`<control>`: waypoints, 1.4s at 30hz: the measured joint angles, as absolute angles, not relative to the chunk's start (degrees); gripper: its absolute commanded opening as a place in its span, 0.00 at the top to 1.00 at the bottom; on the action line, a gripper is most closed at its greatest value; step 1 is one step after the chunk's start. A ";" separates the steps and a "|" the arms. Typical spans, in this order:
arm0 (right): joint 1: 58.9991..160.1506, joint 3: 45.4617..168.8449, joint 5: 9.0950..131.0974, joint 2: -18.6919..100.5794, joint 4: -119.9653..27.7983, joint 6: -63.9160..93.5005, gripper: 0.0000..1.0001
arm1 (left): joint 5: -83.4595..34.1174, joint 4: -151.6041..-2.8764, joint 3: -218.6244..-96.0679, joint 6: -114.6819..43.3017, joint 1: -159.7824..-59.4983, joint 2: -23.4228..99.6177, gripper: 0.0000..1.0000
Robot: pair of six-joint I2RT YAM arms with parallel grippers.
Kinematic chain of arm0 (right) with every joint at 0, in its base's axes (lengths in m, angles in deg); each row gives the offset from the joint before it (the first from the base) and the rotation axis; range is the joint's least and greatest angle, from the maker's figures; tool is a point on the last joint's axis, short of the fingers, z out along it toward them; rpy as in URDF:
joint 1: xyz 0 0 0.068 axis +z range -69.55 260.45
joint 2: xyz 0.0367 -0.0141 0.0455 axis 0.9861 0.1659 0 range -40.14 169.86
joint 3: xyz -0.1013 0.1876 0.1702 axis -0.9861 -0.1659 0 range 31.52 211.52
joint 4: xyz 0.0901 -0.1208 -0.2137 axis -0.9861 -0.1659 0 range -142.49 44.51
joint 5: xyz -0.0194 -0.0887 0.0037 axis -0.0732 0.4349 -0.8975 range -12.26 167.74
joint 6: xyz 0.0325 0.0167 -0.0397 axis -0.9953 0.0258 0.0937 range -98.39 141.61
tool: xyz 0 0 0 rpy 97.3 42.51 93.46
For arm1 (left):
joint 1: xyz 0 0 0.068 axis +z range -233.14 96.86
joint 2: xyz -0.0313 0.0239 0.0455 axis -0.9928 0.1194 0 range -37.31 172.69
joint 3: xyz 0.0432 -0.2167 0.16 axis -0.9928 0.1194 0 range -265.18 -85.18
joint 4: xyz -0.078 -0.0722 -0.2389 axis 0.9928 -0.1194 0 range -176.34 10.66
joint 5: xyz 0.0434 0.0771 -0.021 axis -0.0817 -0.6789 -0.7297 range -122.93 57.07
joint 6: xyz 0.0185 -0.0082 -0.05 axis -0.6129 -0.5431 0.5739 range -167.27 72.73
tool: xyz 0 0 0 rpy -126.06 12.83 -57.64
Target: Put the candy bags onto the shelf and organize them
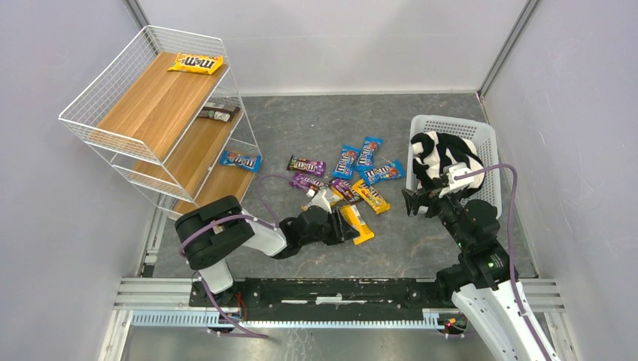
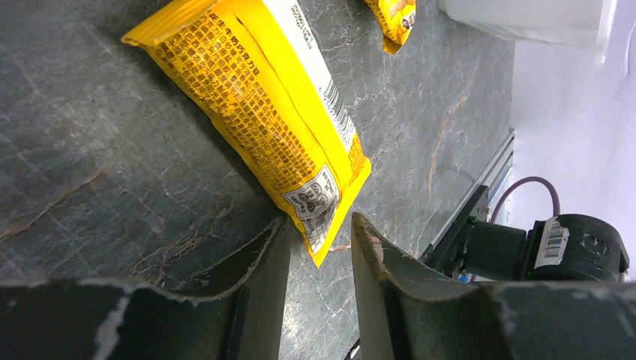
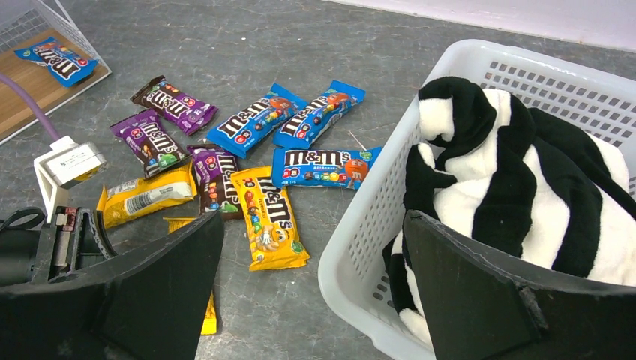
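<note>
A yellow candy bag [image 1: 359,224] [image 2: 262,112] lies printed back up on the grey floor. My left gripper [image 1: 348,227] [image 2: 319,221] is low over it and open to a narrow gap. The bag's near corner sits between the fingers, against one finger and apart from the other. Several more candy bags [image 1: 347,174] [image 3: 259,124] in blue, purple and yellow lie scattered in the middle. The shelf [image 1: 154,105] stands at the back left, with a yellow bag [image 1: 195,62] on top, a dark one [image 1: 218,113] in the middle and a blue one [image 1: 241,159] [image 3: 56,60] at the bottom. My right gripper [image 1: 412,203] [image 3: 313,217] hangs wide open and empty.
A white lattice basket [image 1: 485,139] [image 3: 375,217] stands at the right, holding a black-and-white striped cloth [image 1: 444,158] [image 3: 510,172]. My right gripper is just beside its near left corner. Grey walls close in both sides. A metal rail [image 1: 338,289] runs along the near edge.
</note>
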State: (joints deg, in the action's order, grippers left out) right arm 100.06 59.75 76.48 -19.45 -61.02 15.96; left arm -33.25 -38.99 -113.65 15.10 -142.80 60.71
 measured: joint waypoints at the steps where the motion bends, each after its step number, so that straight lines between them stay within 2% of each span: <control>1: 100.06 59.75 76.50 -19.45 -61.02 15.96 0.02 | -33.27 -38.59 -113.49 15.34 -142.80 60.86 0.57; 6: 100.11 59.75 76.68 -19.47 -61.02 15.96 0.02 | -33.51 -37.32 -113.06 16.89 -142.80 61.43 0.53; 10: 100.11 59.73 76.70 -19.45 -61.02 15.96 0.02 | -34.95 -38.33 -113.49 17.46 -143.43 61.26 0.54; 15: 100.11 59.11 76.70 -19.47 -60.82 15.94 0.02 | -37.97 -42.90 -115.83 17.57 -144.68 61.17 0.73; 27: 100.35 59.03 76.72 -19.45 -60.82 15.94 0.02 | -39.76 -48.17 -116.64 18.16 -144.79 59.94 0.97; 35: 100.70 59.03 76.70 -19.45 -60.82 15.94 0.02 | -41.86 -62.02 -118.17 17.74 -144.79 51.35 0.98; 42: 100.70 59.03 76.70 -19.45 -60.82 15.94 0.02 | -45.99 -77.56 -128.09 13.24 -144.79 42.55 0.98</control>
